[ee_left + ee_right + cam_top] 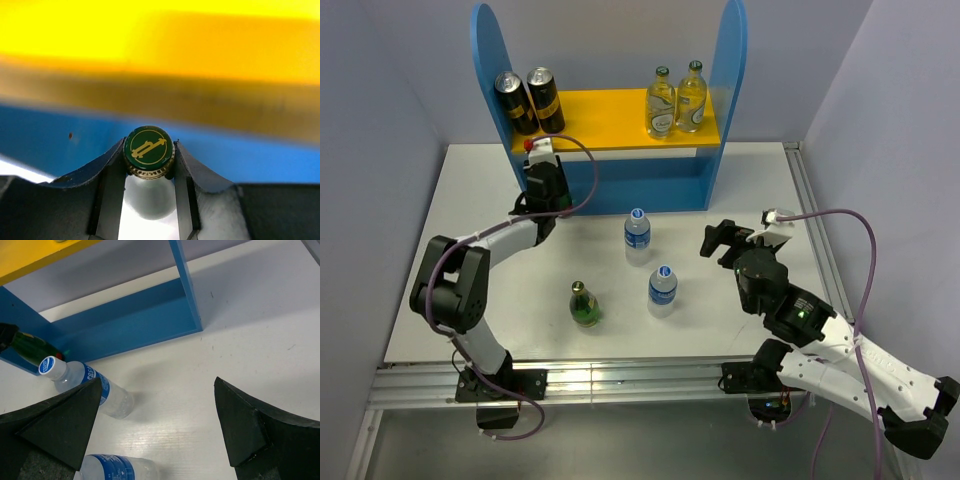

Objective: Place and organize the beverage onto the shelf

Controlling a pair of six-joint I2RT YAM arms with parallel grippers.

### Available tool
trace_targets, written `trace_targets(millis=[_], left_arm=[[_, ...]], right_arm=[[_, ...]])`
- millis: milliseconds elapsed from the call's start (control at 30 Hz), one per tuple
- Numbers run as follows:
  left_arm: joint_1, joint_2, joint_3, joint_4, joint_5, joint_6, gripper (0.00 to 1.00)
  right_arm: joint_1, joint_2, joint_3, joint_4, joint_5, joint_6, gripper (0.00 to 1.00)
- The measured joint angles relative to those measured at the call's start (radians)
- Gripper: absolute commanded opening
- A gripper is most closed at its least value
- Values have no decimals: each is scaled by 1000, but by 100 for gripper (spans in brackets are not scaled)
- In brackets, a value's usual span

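My left gripper (539, 158) is at the shelf's (723, 90) lower left opening, under the yellow board. In the left wrist view it (148, 156) is shut on the neck of a dark green glass bottle (148, 146). This bottle also shows in the right wrist view (31, 348). A second green bottle (584, 304) stands on the table. Two blue-capped plastic bottles (637, 235) (662, 286) stand mid-table and also show in the right wrist view (82, 382) (117, 470). Two pale green-capped bottles (675, 102) stand on the upper board's right. My right gripper (722, 240) (159, 385) is open and empty, right of the plastic bottles.
Two dark cans with gold bands (529, 100) stand on the upper board's left end. The shelf's blue base (125, 325) runs along the back of the white table (470, 200). A metal rail (810, 220) borders the table's right edge.
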Motion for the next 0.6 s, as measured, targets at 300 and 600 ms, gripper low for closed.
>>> trace_targets(millis=[300, 600], left_arm=[[-5, 92, 66, 74, -52, 61, 0], [-2, 138, 139, 31, -62, 71, 70]], right_arm=[[0, 12, 0, 12, 0, 2, 100], [0, 33, 0, 17, 0, 2, 100]])
